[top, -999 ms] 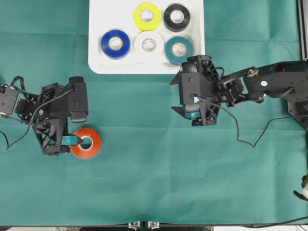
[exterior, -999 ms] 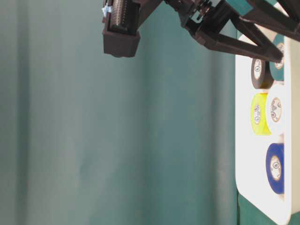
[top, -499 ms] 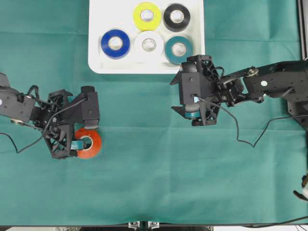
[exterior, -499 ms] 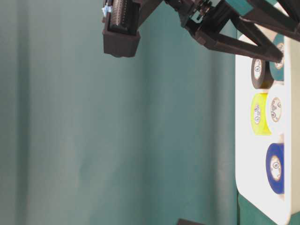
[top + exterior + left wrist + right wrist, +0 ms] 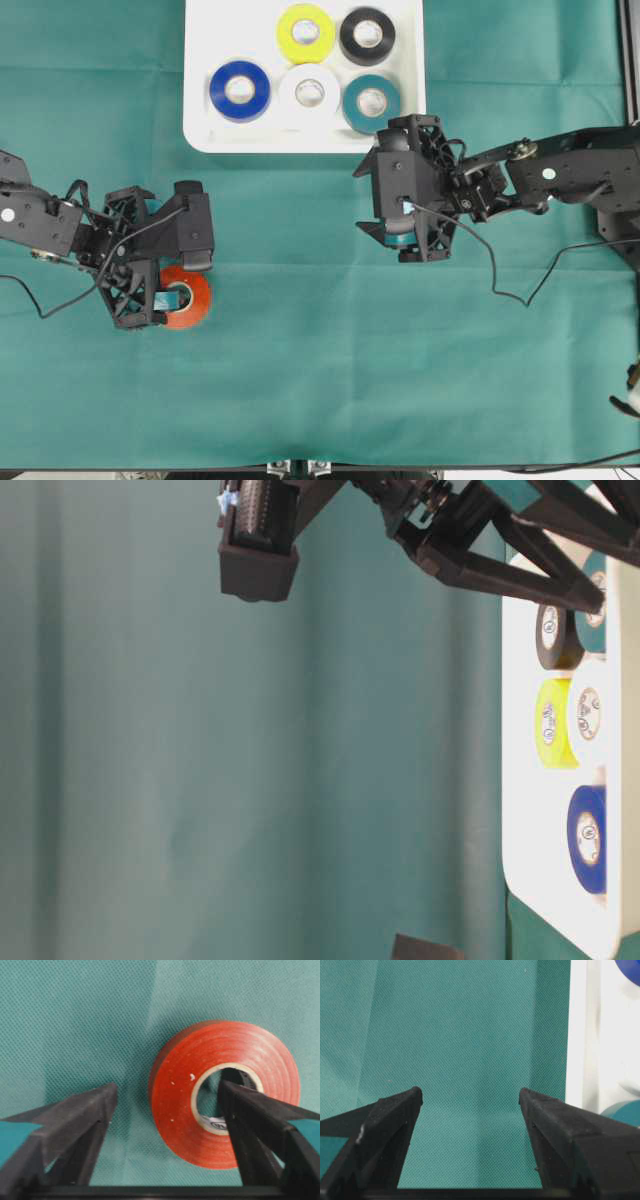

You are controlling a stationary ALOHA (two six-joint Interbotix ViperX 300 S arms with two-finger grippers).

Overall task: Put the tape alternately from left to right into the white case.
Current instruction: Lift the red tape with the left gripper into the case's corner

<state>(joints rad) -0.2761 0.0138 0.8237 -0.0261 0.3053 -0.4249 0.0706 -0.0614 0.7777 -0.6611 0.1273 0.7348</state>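
Fingers of the left gripper [image 5: 165, 1110] straddle the red tape's [image 5: 185, 297] wall at about eight o'clock on the tabletop [image 5: 320, 380], not yet pinching, so squeeze squarely before lifting toward the white case [image 5: 200, 40]; right gripper [image 5: 470, 1105] hangs spread.

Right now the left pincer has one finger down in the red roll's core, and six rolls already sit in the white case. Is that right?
Not quite. The white case holds five rolls, not six: yellow, black, blue, white and teal, as the overhead view shows. The rest stands: the left pincer has one finger in the core of the red roll, which lies on the cloth.
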